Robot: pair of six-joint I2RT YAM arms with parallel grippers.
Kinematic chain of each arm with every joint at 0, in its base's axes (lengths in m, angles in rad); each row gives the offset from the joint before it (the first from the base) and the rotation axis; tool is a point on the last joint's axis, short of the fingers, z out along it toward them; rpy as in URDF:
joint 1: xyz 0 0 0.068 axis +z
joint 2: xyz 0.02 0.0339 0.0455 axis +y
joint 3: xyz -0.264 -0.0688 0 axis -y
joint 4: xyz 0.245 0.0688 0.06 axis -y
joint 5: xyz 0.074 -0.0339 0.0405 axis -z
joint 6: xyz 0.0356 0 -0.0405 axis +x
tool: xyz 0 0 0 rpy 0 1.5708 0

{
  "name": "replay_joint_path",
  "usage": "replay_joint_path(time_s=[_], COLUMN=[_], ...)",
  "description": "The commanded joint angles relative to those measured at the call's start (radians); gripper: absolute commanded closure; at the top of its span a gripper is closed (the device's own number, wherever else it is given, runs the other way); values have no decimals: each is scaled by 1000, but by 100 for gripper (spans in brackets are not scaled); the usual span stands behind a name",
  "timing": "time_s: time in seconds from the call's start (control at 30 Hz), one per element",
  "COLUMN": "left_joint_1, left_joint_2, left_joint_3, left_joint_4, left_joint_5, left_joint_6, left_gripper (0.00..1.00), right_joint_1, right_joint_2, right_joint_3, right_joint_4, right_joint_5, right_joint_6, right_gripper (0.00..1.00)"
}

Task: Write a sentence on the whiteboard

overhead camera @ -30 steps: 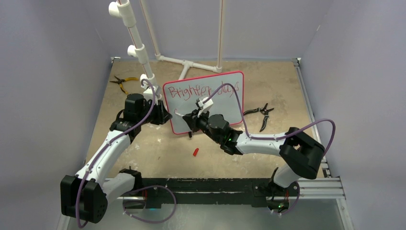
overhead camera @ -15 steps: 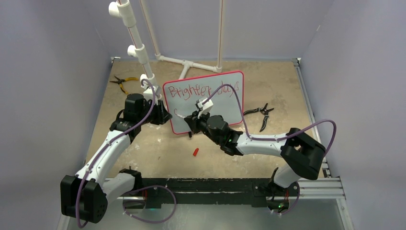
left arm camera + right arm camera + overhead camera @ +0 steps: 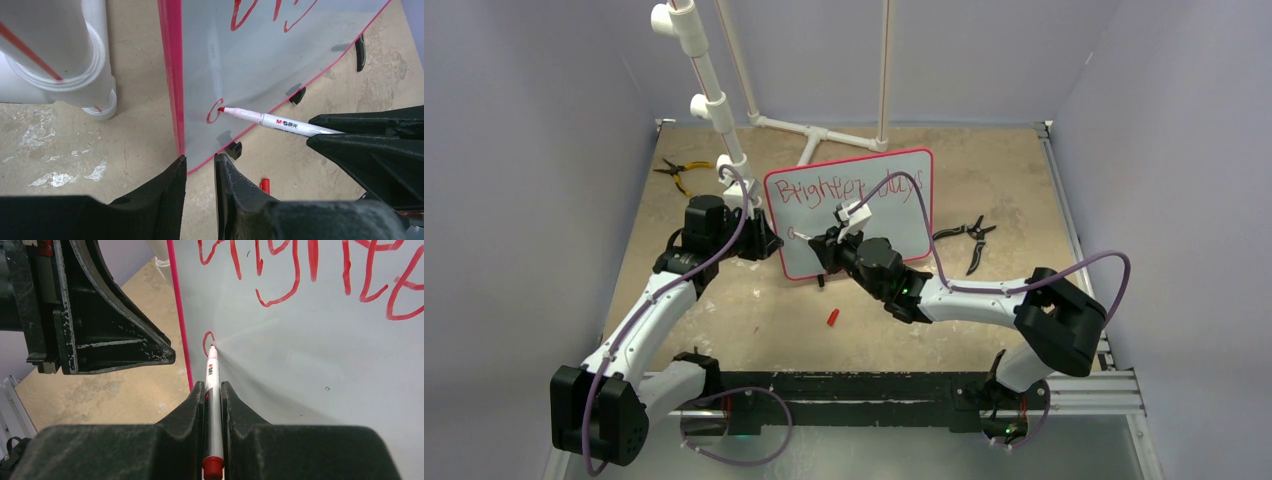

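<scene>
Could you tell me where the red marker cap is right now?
In the top view the red marker cap lies on the table, just in front of the whiteboard.

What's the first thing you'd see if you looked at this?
A red-framed whiteboard stands mid-table with red lettering across its top. The right gripper holds a marker in its jaws, tip on the board near the left edge, where a second row begins. The left gripper clamps that left edge in its jaws.
</scene>
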Motion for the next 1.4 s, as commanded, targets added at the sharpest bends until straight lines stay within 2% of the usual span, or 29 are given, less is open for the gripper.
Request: replay_joint_path(time_s=[0.0,0.77,1.1,1.37], left_joint_1=[7,7,7,7], left_joint_2=[-5,-11,-13,-15], left_joint_3=[-7,-8,-8,-8], left_joint_4=[27,27,27,26], left_joint_5=[10,7,5,6], left_joint_6=[5,6,5,5], left_gripper=[74,74,74,74], right_joint_1=[-6,-6,-5,-6], right_joint_2=[-32,-27,-71,-114], right_joint_3=[41,-37,-31,-12], right_joint_4=[32,7,3,51], right_joint_5=[58,74,122,65], right_joint_6=[-15,22,22,-7], right_gripper=[100,100,100,100])
